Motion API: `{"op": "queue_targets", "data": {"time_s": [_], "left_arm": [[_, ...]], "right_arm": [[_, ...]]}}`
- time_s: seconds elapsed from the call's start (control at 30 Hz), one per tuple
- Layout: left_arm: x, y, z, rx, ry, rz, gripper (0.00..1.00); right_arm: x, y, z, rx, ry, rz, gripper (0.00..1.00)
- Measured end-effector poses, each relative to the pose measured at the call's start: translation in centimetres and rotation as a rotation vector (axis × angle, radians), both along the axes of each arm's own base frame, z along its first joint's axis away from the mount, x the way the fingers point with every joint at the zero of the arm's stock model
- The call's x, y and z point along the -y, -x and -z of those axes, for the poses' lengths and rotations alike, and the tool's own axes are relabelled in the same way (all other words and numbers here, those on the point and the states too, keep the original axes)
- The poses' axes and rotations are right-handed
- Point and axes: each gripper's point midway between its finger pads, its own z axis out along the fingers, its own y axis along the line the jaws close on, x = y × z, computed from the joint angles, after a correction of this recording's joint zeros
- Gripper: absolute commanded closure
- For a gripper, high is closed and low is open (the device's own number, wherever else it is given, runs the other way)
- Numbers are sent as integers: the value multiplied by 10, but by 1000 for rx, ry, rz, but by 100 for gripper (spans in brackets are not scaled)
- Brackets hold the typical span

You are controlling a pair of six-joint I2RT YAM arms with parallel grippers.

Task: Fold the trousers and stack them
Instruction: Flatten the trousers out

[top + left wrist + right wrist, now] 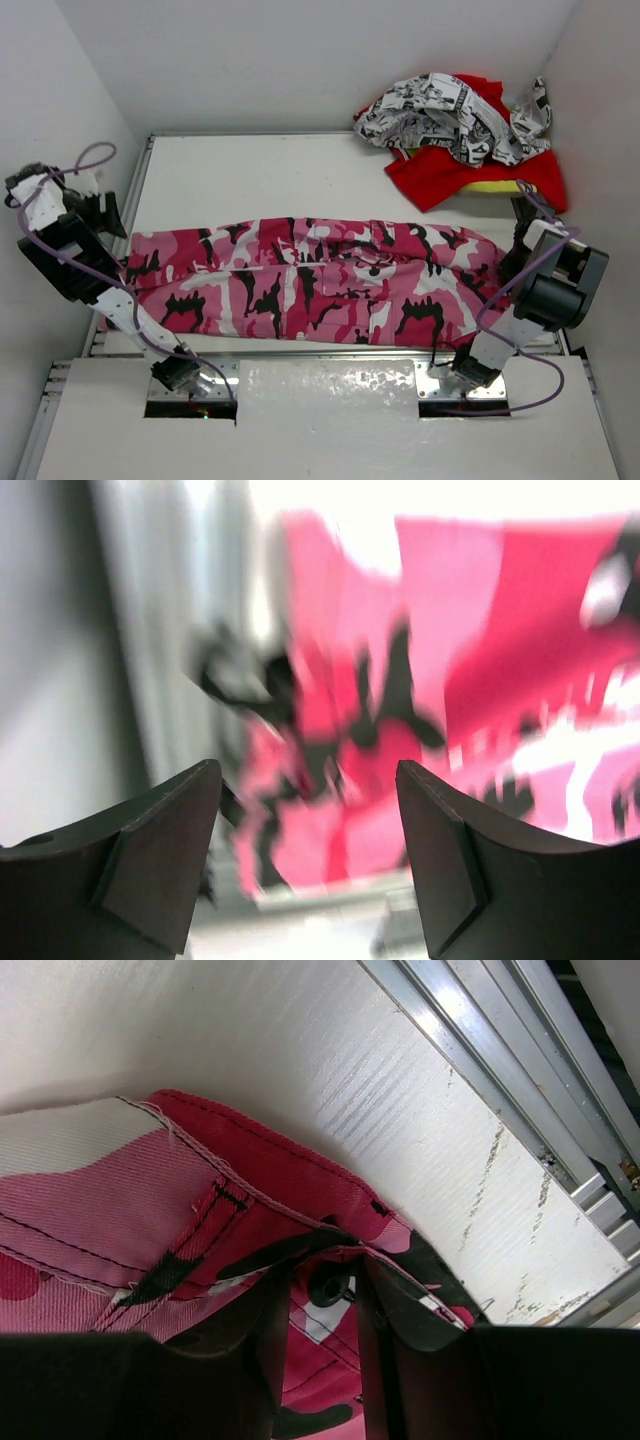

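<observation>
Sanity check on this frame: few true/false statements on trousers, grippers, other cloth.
1. The trousers lie stretched out across the table. True.
2. The left gripper is clamped on cloth. False: its jaws stand apart with nothing between them.
3. The right gripper pinches the trousers' edge. True.
4. The black-and-white cloth lies on the trousers. False: it is heaped on the red cloth in the far right corner.
</observation>
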Motion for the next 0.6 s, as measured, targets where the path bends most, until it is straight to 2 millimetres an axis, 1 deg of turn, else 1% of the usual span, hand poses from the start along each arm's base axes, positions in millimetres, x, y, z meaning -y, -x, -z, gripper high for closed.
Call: {"op": "queue_targets", "data": {"time_s": [0.1, 0.13, 0.17, 0.23, 0.3, 0.37, 0.4, 0.43, 0.5, 0.6], "left_arm": [[-20, -42, -24, 138, -80, -26, 33], [-24, -53, -27, 162, -95, -32, 33], [-23, -62, -25, 174, -101, -27, 32], [-14, -80, -10, 166, -95, -5, 32], [2, -93, 18, 122, -83, 21, 32], [14, -97, 46, 57, -86, 29, 31], [19, -99, 57, 25, -91, 32, 31], [21, -100, 65, 5, -102, 33, 30], [16, -96, 75, -25, -148, 16, 30], [3, -89, 78, -48, -193, -14, 34]], "right_arm": [[1, 0, -1, -8, -1, -14, 65], [1, 0, -2, -10, 1, -22, 64], [2, -1, -3, -13, 1, -30, 62], [3, -3, -7, -14, 2, -47, 61], [5, -6, -10, -10, 3, -59, 60], [7, -10, -15, -3, 5, -67, 60], [8, -12, -18, 2, 9, -71, 59], [9, -15, -22, 10, 12, -75, 59], [12, -20, -30, 36, 25, -83, 58], [12, -27, -42, 74, 38, -94, 56]]}}
